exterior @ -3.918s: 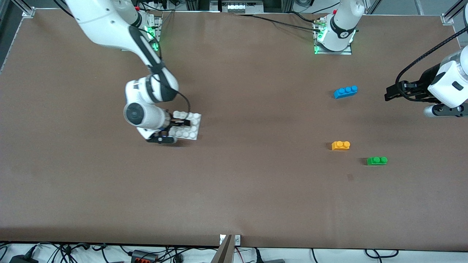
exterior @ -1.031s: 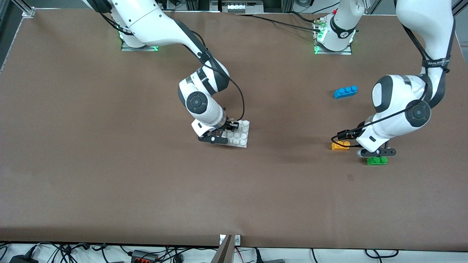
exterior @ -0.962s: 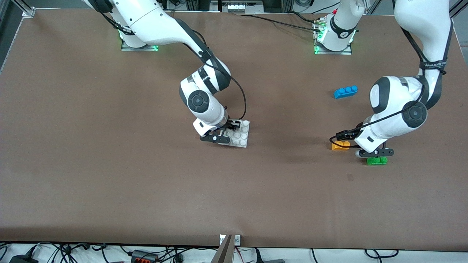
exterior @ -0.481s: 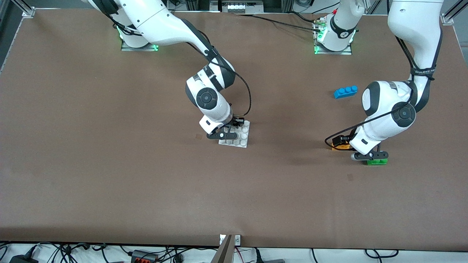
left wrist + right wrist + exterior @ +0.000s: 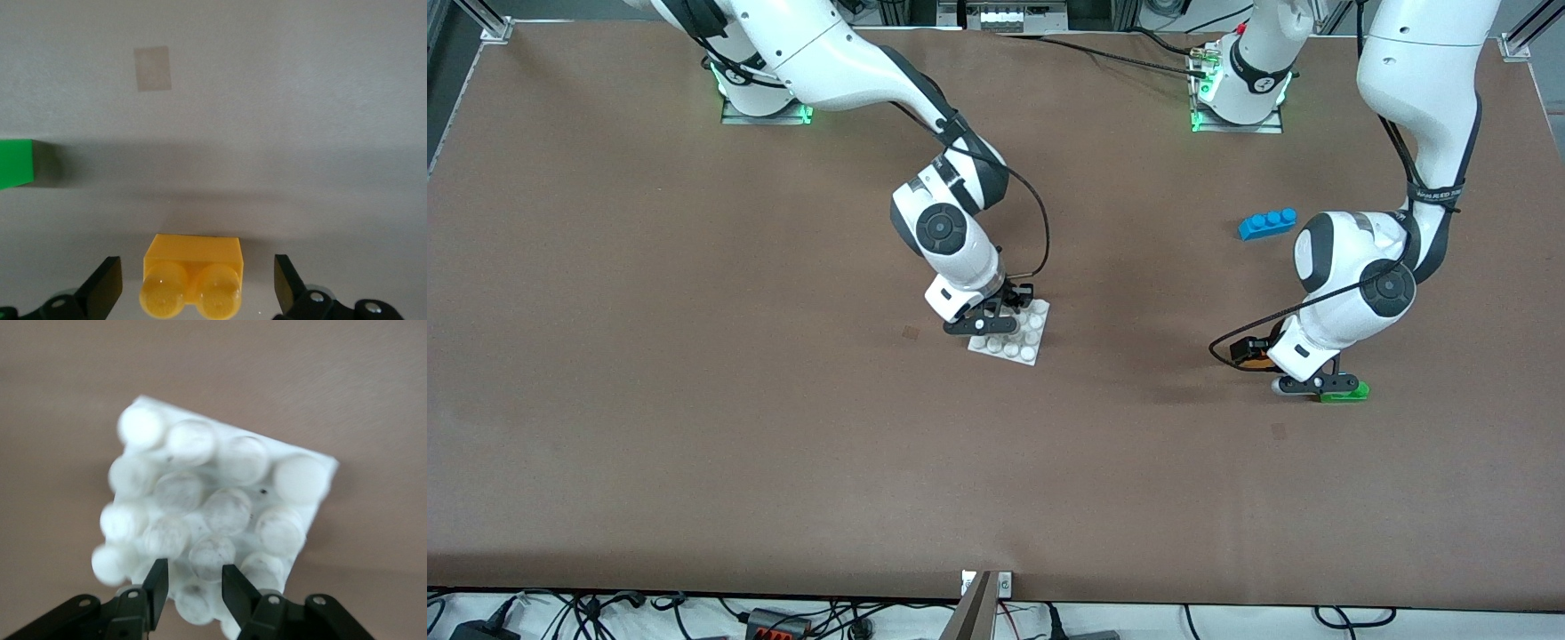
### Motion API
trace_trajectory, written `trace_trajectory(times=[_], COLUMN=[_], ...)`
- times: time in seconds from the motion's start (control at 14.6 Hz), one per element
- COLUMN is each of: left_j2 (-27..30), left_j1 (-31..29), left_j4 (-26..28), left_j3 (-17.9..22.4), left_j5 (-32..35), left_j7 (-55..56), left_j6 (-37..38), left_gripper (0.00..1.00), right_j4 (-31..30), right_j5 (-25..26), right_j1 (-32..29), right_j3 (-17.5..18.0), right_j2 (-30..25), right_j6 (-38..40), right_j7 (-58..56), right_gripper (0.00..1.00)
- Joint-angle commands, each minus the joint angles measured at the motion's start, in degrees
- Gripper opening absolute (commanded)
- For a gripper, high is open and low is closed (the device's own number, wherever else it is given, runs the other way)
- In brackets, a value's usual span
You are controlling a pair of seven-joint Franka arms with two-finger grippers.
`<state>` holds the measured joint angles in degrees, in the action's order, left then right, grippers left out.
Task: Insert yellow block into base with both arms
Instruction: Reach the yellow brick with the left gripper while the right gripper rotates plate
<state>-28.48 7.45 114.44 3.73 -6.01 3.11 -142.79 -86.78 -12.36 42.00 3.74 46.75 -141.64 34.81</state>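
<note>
Right gripper (image 5: 190,587): clamped on base (image 5: 1009,333) stud. Left gripper (image 5: 193,290): fingers wide apart, straddling yellow block (image 5: 192,280), not touching.

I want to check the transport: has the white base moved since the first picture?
Yes. The base, gripped by the right pincer, has moved toward the left arm's end of the table, closer to the blue brick.

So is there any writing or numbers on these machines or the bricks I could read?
Left arm: a line of white lettering on its black band, too small to read.
Yellow block, base, green brick: no text.
</note>
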Motion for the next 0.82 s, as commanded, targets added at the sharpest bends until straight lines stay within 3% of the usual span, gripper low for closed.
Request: trace_trajectory(times=[0.0, 0.55, 0.76], left_j2=[0.00, -0.35, -0.44], left_j1=[-0.24, 0.20, 0.37], left_j4=[0.35, 1.40, 1.58], left_j3=[0.05, 0.05, 0.05], left_j5=[-1.11, -1.11, -1.11], left_j7=[-1.79, -1.79, -1.79], left_j6=[-1.00, -1.00, -1.00], left_gripper=[1.00, 1.00, 0.98], right_j4=[1.27, 1.00, 1.27], right_j5=[0.67, 0.76, 0.59], right_j1=[2.38, 4.85, 4.06], right_j3=[-0.05, -0.05, -0.22], right_j2=[0.97, 0.01, -2.10], right_j6=[-0.48, 0.57, 3.73], right_j7=[-3.50, -4.93, -5.10], right_gripper=[0.43, 0.43, 0.48])
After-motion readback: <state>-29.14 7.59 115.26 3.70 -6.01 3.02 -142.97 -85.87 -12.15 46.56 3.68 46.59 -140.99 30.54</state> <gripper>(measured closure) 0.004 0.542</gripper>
